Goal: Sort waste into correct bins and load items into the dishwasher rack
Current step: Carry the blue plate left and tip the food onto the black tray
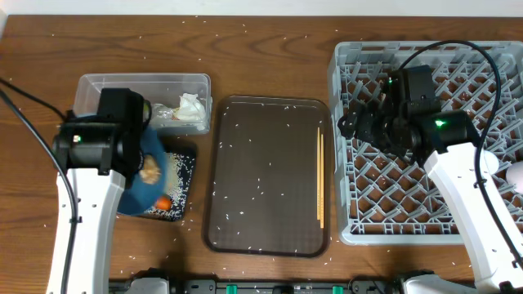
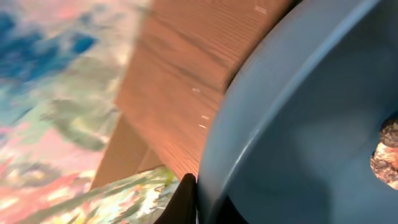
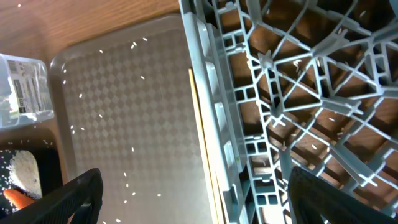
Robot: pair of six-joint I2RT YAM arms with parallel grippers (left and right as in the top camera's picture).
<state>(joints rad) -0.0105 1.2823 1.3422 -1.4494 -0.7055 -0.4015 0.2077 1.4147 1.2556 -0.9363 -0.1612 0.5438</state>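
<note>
My left gripper [image 2: 198, 198] is shut on the rim of the large blue plate [image 1: 145, 184] and holds it tilted over the black tray [image 1: 181, 175]. A brown food lump [image 1: 151, 170] clings to the plate and also shows in the left wrist view [image 2: 387, 152]. White rice [image 1: 183, 167] and an orange carrot [image 1: 164, 202] lie in the black tray. The clear tub [image 1: 143, 84] holds a crumpled white napkin [image 1: 192, 108]. The chopsticks [image 1: 320, 175] lie on the brown serving tray. My right gripper [image 1: 353, 124] is open and empty over the left edge of the grey dishwasher rack [image 1: 425, 233].
The dark brown serving tray [image 1: 265, 175], speckled with rice grains, sits between the bins and the rack. Loose rice is scattered over the wooden table. A pale cup [image 1: 516, 175] shows at the right edge by the rack. The right wrist view shows the tray [image 3: 124, 112] and rack wall [image 3: 217, 118].
</note>
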